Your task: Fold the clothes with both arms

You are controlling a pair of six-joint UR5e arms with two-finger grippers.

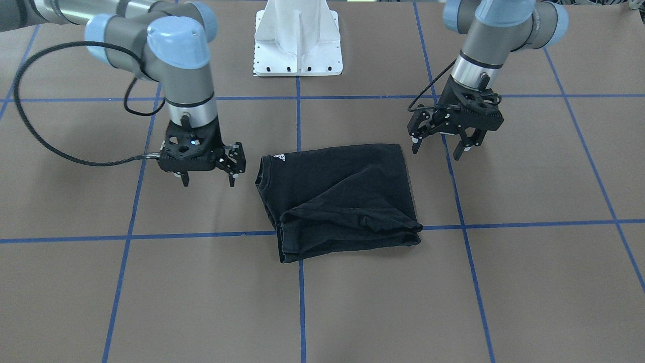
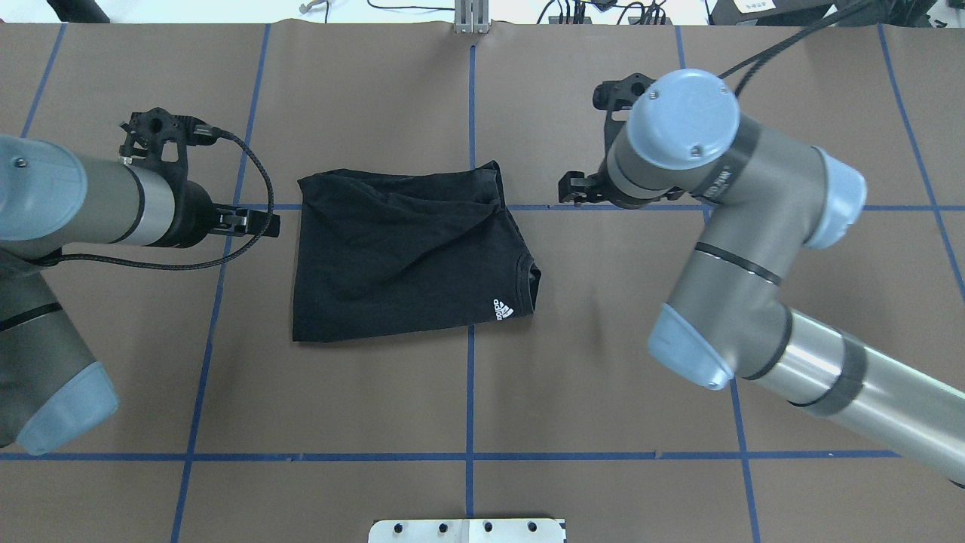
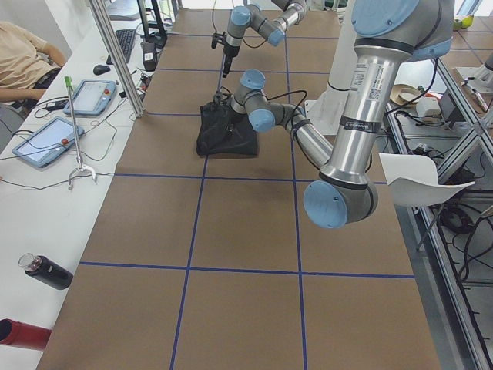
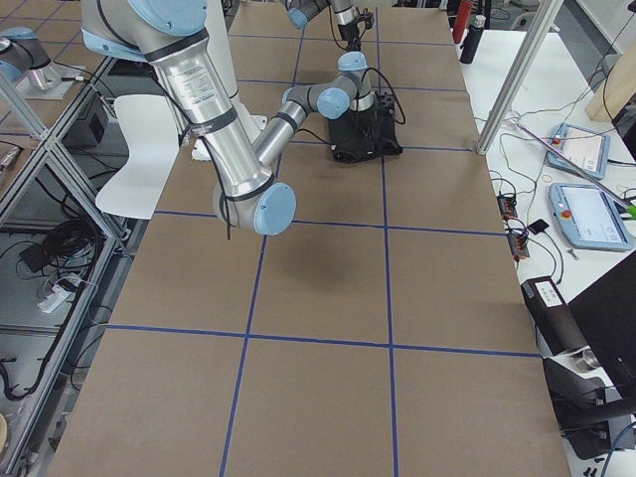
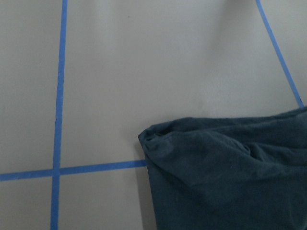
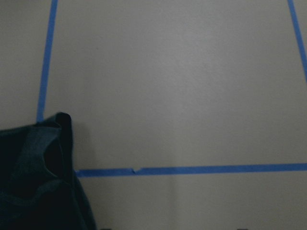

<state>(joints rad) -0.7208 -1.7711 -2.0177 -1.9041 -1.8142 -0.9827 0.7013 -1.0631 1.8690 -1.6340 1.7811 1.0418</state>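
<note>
The clothes are one black T-shirt (image 1: 337, 196), folded into a rough rectangle at the table's middle, with a small white Adidas logo near one edge. It also shows in the overhead view (image 2: 407, 256) and at the edges of both wrist views (image 5: 230, 177) (image 6: 33, 182). My left gripper (image 1: 438, 148) hangs open just beyond one side of the shirt, fingers down, holding nothing. On the opposite side, by the logo, my right gripper (image 1: 208, 180) is also open, empty and apart from the cloth.
The white pedestal base (image 1: 298, 45) stands behind the shirt. Blue tape lines (image 1: 300, 302) grid the brown table. Along the far side runs a bench with tablets (image 3: 46, 142) and a bottle (image 3: 46, 271).
</note>
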